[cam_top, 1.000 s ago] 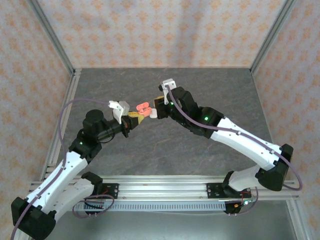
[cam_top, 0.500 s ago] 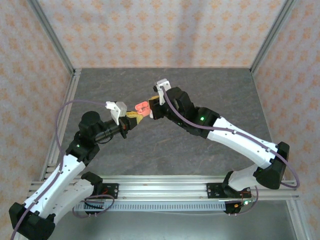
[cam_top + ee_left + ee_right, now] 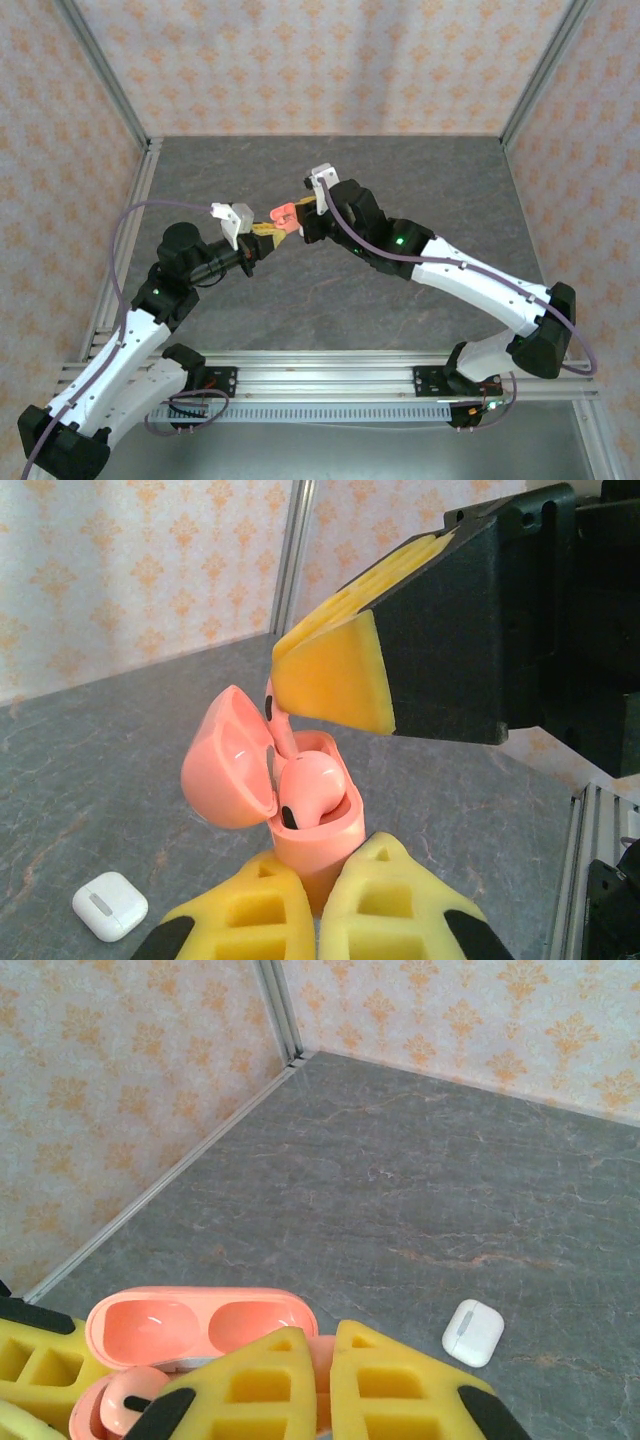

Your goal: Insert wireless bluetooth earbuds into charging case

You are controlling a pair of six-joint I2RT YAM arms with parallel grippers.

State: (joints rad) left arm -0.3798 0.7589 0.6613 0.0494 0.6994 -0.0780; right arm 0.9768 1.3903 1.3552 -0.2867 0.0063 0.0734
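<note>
With the left gripper (image 3: 318,895) jaws clenched on the open pink case (image 3: 230,770) and the right gripper (image 3: 322,1358) jaws pinching a pink earbud (image 3: 279,723) just above it, a tilted stem may jam or slip free.

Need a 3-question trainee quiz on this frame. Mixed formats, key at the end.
1. True or false: the lid of the pink case is open.
2. Multiple choice: where is the white case? A) lying on the table B) held in the air C) inside the pink case
3. Fill in: the left gripper is shut on the ____.
Key: 1 true; 2 A; 3 pink case.
</note>
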